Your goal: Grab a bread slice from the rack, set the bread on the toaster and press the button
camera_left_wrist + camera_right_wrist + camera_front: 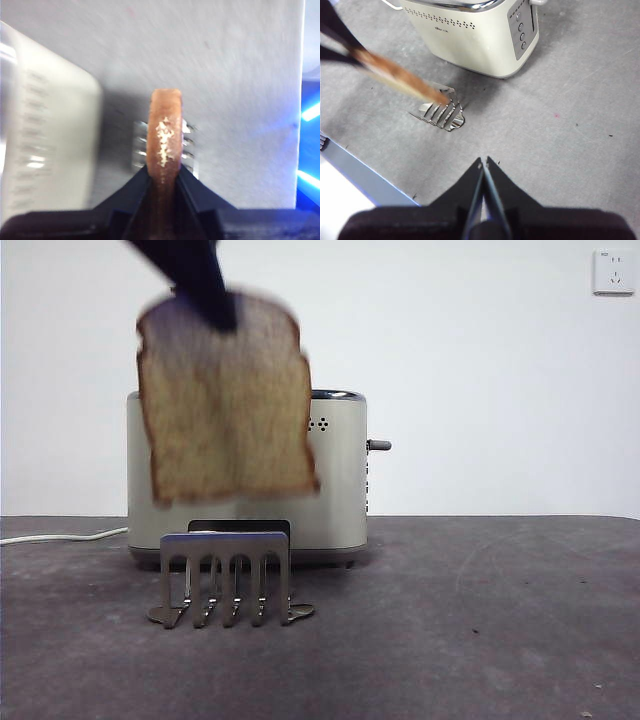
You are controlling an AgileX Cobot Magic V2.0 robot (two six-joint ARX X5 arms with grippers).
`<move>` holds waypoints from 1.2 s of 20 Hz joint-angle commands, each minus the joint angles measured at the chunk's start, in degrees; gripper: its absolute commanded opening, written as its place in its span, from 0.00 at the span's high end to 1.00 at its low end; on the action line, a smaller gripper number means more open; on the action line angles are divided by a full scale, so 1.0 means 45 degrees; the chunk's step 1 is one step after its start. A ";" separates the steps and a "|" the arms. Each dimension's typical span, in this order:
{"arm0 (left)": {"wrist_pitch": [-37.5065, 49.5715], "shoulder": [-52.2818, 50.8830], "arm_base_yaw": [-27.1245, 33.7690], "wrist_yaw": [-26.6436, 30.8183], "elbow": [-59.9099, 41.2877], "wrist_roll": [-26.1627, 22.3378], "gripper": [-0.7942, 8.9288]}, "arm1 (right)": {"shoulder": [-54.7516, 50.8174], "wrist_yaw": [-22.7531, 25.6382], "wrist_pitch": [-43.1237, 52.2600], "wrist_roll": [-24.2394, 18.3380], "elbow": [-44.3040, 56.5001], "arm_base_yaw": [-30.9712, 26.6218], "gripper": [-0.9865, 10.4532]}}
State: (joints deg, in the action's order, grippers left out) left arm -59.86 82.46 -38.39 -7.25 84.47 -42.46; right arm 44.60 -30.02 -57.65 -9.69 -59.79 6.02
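Observation:
My left gripper (210, 300) is shut on the top of the slice of bread (228, 405) and holds it in the air above the rack (226, 578), in front of the toaster (335, 475). In the left wrist view the bread's crust edge (165, 137) stands between my jaws, with the rack (187, 145) below it and the toaster (45, 140) to one side. The button (379, 445) sticks out from the toaster's right side. My right gripper (484, 162) is shut and empty, above the table away from the toaster (475, 35), and sees the bread (400, 77) and rack (442, 112).
A white power cord (60, 536) runs along the table from the toaster's left. A wall socket (612, 272) is at the upper right. The grey table (480, 620) stretches to the right of the rack.

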 commanded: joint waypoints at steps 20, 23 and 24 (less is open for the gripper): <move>0.1919 0.1379 0.1996 0.1545 0.3575 -0.3774 0.93 | 0.0291 -0.0005 0.0024 -0.0068 -0.0029 0.0024 0.92; 0.1855 0.1753 0.2181 0.1428 0.3575 -0.4129 0.93 | 0.0457 -0.0005 0.0024 -0.0068 -0.0029 0.0024 0.92; 0.1817 0.1855 0.2273 0.1054 0.3575 -0.4289 0.93 | 0.0510 -0.0005 0.0024 -0.0068 -0.0029 0.0024 0.92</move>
State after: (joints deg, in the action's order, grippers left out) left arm -51.92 90.74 -28.40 -1.85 100.73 -60.45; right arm 46.87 -30.02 -57.65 -9.69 -59.79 6.02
